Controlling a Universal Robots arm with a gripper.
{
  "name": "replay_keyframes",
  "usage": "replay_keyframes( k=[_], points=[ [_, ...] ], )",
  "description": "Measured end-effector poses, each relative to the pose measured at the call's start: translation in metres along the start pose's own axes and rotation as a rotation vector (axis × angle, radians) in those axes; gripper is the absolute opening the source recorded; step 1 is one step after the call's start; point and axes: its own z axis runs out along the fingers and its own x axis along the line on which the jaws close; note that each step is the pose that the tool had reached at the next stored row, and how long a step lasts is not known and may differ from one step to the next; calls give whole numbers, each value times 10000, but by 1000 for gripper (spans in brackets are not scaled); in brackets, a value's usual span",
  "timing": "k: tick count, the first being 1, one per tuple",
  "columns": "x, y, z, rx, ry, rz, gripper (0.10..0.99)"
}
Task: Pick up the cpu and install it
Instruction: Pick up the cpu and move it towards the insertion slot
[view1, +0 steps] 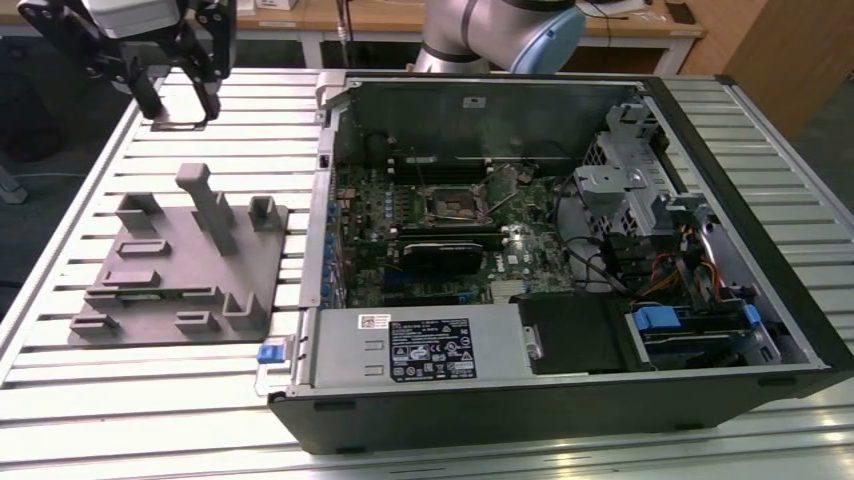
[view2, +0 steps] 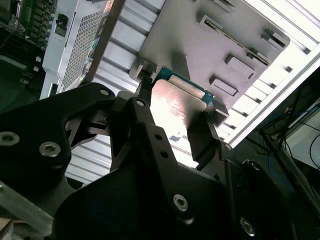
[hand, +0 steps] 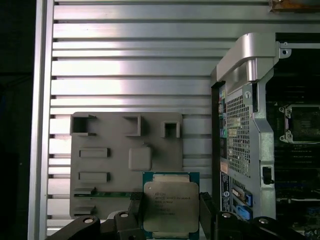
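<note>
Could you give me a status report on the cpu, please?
Status: gripper shut on the cpu. Held above the table, near the grey fixture. Open computer case alongside.

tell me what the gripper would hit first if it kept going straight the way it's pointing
Probably the grey fixture plate: in the first wrist view the cpu held in the gripper's jaws sits over that plate's edge. Depth is unclear, so it could instead meet the slatted table.

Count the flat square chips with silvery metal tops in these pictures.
1. The flat square silvery-topped cpu is held by the black gripper, above the slatted metal table. Others may be hidden inside the open computer case.
</note>
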Motion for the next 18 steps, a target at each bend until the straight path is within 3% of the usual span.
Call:
replay_keyframes(
  k=[18],
  points=[
    [-245,4,1,-1,-1,0,537]
  ],
)
